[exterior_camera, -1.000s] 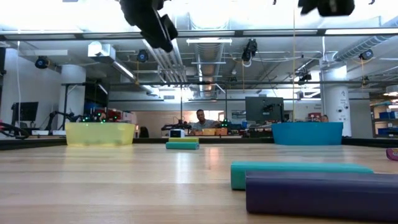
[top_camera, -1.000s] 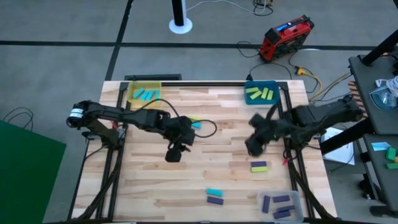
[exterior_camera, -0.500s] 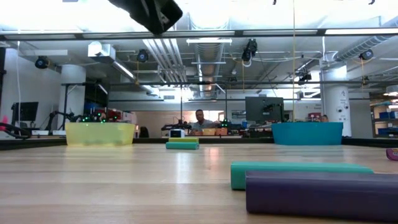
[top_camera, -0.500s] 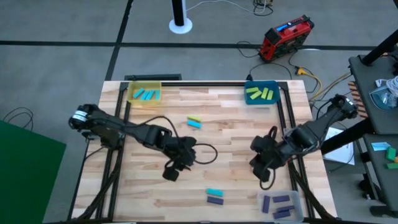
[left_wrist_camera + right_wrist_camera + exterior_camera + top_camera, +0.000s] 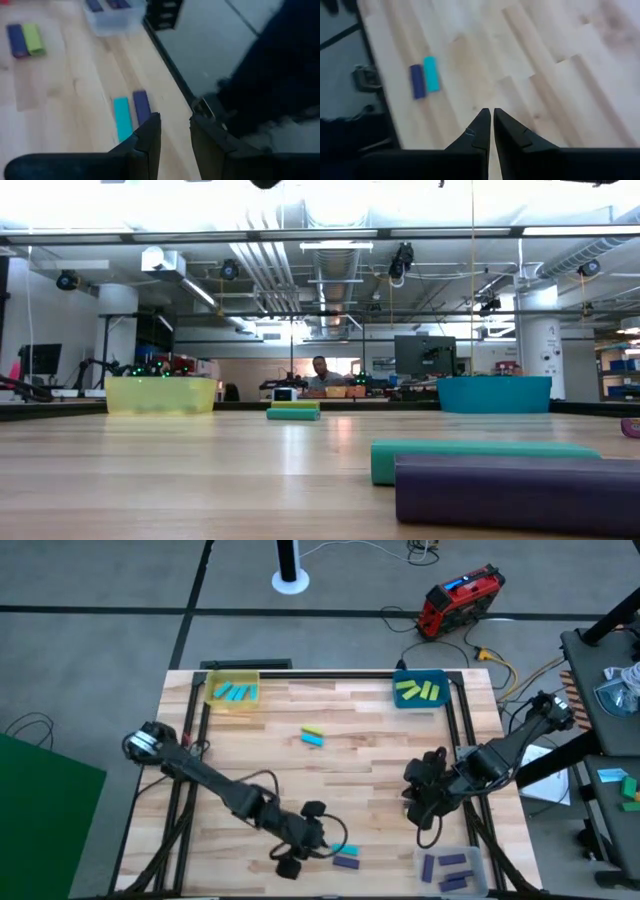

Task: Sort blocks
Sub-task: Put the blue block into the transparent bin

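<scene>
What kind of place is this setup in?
Probably an open robotics lab or workshop: exposed ceiling ducts, a person at a desk with a monitor behind the table.

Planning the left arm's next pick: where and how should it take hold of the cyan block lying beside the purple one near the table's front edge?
Probably from straight above, at the middle of the cyan block, one finger on each long side, though the purple block lies close along one long side, leaving little room there. The left hand hovers close by, slightly open.

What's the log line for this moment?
left gripper open, near cyan block and purple block by table edge | right gripper shut, empty, over table's right side
</scene>
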`<state>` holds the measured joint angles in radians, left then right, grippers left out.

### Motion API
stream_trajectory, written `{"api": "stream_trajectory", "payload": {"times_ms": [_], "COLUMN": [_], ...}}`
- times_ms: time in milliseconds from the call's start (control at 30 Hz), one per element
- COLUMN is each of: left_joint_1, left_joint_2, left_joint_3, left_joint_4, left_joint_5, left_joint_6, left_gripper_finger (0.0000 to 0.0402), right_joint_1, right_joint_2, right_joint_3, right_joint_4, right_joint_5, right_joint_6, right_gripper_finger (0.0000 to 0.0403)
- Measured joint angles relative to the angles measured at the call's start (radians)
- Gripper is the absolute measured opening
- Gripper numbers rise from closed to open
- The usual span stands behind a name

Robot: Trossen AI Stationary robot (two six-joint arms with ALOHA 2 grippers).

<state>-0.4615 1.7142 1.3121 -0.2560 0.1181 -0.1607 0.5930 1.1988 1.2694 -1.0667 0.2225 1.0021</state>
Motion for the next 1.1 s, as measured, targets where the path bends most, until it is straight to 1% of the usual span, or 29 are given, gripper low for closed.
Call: {"api": "stream_trajectory", "payload": {"times_ms": [67,133,267,500,600,700,800,933,1100], "left_joint_1": [-0.030,-0.045,-0.062,-0.075,-0.074,-0.070,-0.069,-0.071,-0.076], "left_joint_2": [0.039,0.085,0.186,0.346,0.374,0.375,0.392,0.438,0.491], "left_joint_3": [0.000,0.000,0.014,0.134,0.148,0.136,0.121,0.124,0.151], "left_joint_4": [0.056,0.103,0.187,0.174,0.171,0.181,0.176,0.176,0.192], "left_joint_5": [-0.102,-0.153,-0.158,-0.198,-0.172,-0.118,-0.099,-0.132,-0.190], "left_joint_6": [-0.030,-0.033,-0.041,-0.042,-0.044,-0.075,-0.077,-0.053,-0.059], "left_gripper_finger": [0.0085,0.0088,0.0108,0.0162,0.0185,0.0202,0.0210,0.0210,0.0210], "right_joint_1": [-0.002,-0.002,-0.002,-0.002,-0.002,-0.002,-0.002,-0.002,-0.002], "right_joint_2": [0.000,0.000,0.000,0.000,-0.001,-0.001,-0.001,-0.001,-0.001], "right_joint_3": [-0.009,-0.017,-0.028,-0.033,-0.033,-0.033,-0.033,-0.033,-0.033], "right_joint_4": [-0.013,-0.029,-0.051,-0.064,-0.063,-0.064,-0.066,-0.071,-0.081], "right_joint_5": [0.037,0.074,0.096,0.096,0.103,0.132,0.163,0.199,0.202], "right_joint_6": [-0.008,0.001,0.044,0.072,0.072,0.072,0.070,0.061,0.071], "right_gripper_finger": [0.0013,0.0013,0.0013,0.0013,0.0013,0.0013,0.0013,0.0013,0.0013]}}
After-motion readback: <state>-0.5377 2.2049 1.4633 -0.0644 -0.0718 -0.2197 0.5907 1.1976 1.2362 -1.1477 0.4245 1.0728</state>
